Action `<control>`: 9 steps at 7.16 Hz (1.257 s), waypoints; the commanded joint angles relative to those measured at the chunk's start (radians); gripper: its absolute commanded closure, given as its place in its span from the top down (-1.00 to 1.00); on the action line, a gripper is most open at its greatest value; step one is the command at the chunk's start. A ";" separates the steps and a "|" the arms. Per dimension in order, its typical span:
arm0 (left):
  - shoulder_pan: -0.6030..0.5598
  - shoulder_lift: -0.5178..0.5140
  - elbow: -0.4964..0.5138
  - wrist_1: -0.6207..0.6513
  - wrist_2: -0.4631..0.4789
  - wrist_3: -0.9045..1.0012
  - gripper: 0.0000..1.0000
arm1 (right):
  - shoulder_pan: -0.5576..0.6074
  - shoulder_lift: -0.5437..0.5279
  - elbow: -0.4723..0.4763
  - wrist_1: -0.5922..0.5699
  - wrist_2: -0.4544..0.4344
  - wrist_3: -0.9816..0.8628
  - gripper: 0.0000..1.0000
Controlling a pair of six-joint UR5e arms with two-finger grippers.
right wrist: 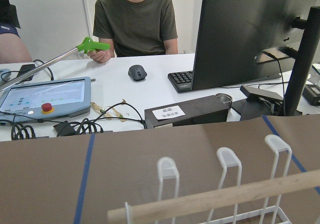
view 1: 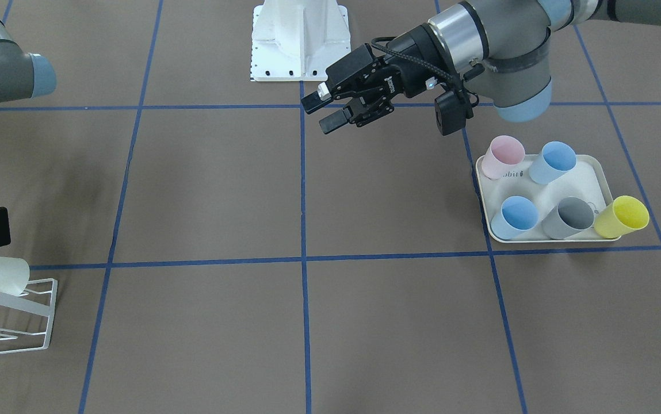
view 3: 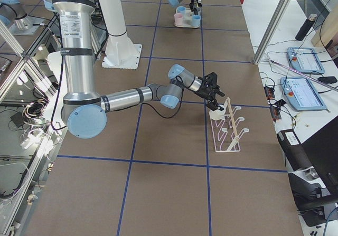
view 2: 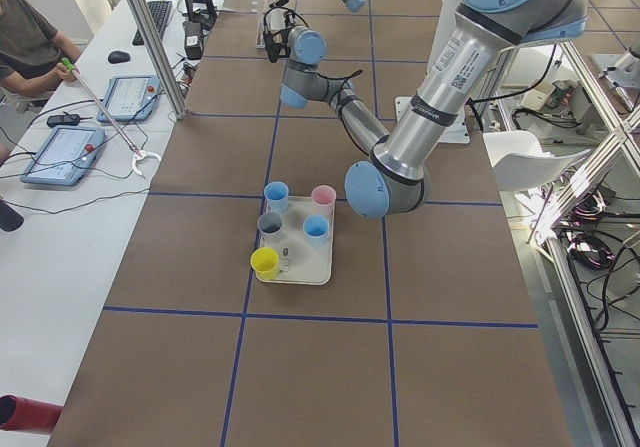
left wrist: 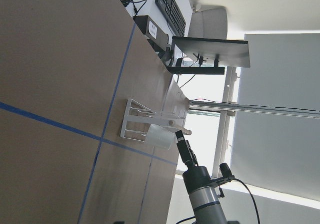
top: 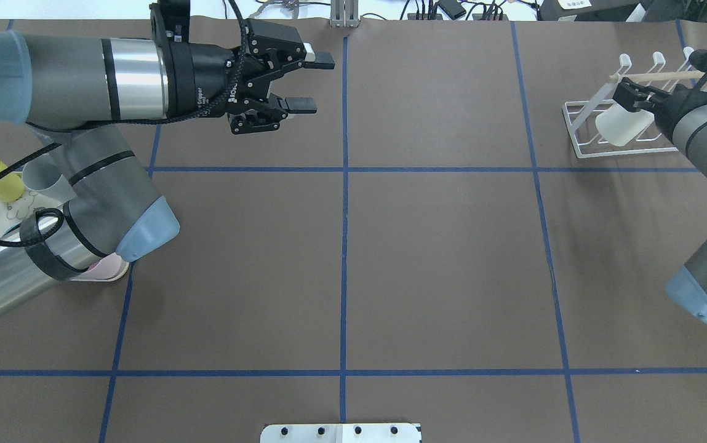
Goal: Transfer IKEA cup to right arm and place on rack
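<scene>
The right gripper is open beside the white cup, which lies tilted at the rack, below its dowel. Seat the cup fully on a prong. The left gripper hangs spread and empty.

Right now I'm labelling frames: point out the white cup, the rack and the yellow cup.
white cup [top: 621, 126], overhead view, its side wall.
rack [right wrist: 215, 197], right wrist view, its wooden dowel.
yellow cup [view 1: 623, 217], front-facing view, its mouth.
</scene>
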 commanded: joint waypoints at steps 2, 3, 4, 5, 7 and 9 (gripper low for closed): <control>-0.085 0.255 -0.185 0.253 -0.042 0.565 0.48 | 0.006 -0.096 0.207 -0.166 0.232 -0.002 1.00; -0.096 0.340 -0.268 0.425 -0.033 0.814 0.48 | 0.024 -0.114 0.306 -0.292 0.327 -0.002 1.00; -0.136 0.388 -0.335 0.601 -0.023 0.970 0.48 | 0.046 -0.119 0.350 -0.363 0.419 -0.001 1.00; -0.148 0.510 -0.417 0.701 -0.017 1.084 0.49 | 0.078 -0.150 0.352 -0.368 0.509 -0.014 1.00; -0.155 0.780 -0.507 0.721 -0.020 1.241 0.50 | 0.147 -0.145 0.347 -0.370 0.673 -0.014 1.00; -0.152 0.876 -0.435 0.718 -0.066 1.341 0.50 | 0.146 -0.109 0.320 -0.371 0.673 -0.007 1.00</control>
